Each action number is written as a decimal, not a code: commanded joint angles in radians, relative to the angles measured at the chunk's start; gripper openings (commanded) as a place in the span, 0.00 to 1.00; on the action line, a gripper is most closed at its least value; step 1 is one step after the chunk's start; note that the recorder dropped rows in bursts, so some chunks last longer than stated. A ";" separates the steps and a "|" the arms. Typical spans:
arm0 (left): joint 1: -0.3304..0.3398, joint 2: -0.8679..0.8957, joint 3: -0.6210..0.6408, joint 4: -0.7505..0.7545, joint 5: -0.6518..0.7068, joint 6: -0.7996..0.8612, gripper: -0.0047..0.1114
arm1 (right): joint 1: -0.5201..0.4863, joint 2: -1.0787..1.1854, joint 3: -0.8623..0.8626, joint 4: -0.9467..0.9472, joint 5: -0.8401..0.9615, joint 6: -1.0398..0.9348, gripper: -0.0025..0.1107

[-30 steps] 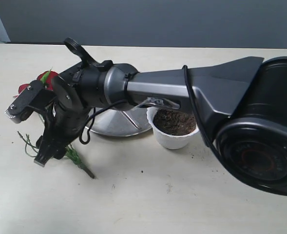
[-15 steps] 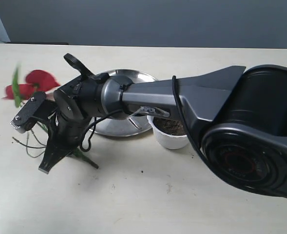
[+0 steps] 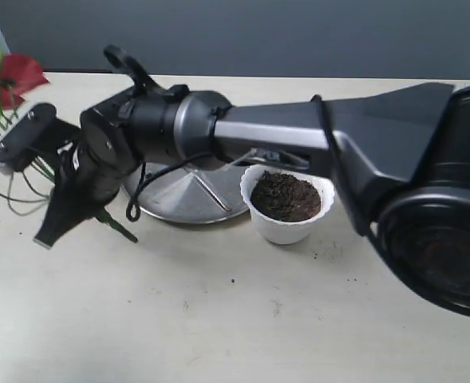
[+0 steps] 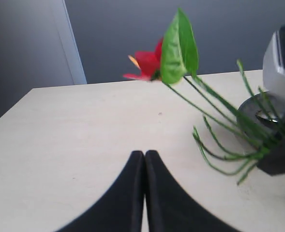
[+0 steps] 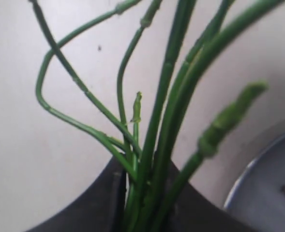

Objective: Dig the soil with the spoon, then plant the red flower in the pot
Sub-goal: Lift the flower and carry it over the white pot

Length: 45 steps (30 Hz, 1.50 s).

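Note:
My right gripper (image 3: 63, 211) reaches across to the left side and is shut on the red flower's green stems (image 5: 157, 145), near their lower end. The red flower (image 3: 15, 76) hangs in the air above the table's far left, petals and broad leaf (image 4: 180, 48) uppermost, loose stems curling below. The white scalloped pot (image 3: 286, 227) stands mid-table, filled with dark soil (image 3: 285, 195), well to the right of the flower. A thin metal spoon handle (image 3: 209, 190) lies on the steel plate (image 3: 179, 203). My left gripper (image 4: 144, 155) is shut and empty, high over bare table, short of the flower.
The round steel plate stands just left of the pot, under the right arm; its rim (image 5: 268, 183) shows close beside the held stems. Soil crumbs (image 3: 330, 254) are scattered on the table right of and in front of the pot.
The right gripper has lifted the flower off the table and carried it up and toward the far left. The arm rose, so the pot and soil now show fully.

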 commanded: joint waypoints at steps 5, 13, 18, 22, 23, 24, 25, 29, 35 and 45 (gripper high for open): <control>-0.006 -0.005 -0.004 0.002 -0.005 -0.004 0.04 | -0.037 -0.186 0.026 0.002 -0.134 0.025 0.02; -0.006 -0.005 -0.004 0.002 -0.005 -0.004 0.04 | -0.144 -0.404 0.344 0.002 -0.318 0.031 0.02; -0.006 -0.005 -0.004 0.002 -0.005 -0.004 0.04 | -0.227 -0.606 0.703 -0.002 -0.702 0.031 0.02; -0.006 -0.005 -0.004 0.002 -0.005 -0.004 0.04 | -0.322 -0.709 0.955 -0.002 -1.009 0.031 0.02; -0.006 -0.005 -0.004 0.002 -0.005 -0.004 0.04 | -0.349 -0.726 1.015 -0.002 -1.102 0.042 0.02; -0.006 -0.005 -0.004 0.002 -0.005 -0.004 0.04 | -0.376 -0.732 1.050 0.005 -1.171 0.063 0.02; -0.006 -0.005 -0.004 0.002 -0.005 -0.004 0.04 | -0.403 -0.732 1.084 0.013 -1.252 0.113 0.02; -0.006 -0.005 -0.004 0.002 -0.005 -0.004 0.04 | -0.488 -0.705 1.136 -0.039 -1.324 0.286 0.02; -0.006 -0.005 -0.004 0.002 -0.005 -0.004 0.04 | -0.569 -0.561 1.206 -0.288 -1.635 0.536 0.02; -0.006 -0.005 -0.004 0.002 -0.005 -0.004 0.04 | -0.571 -0.346 1.240 -0.453 -1.768 0.437 0.02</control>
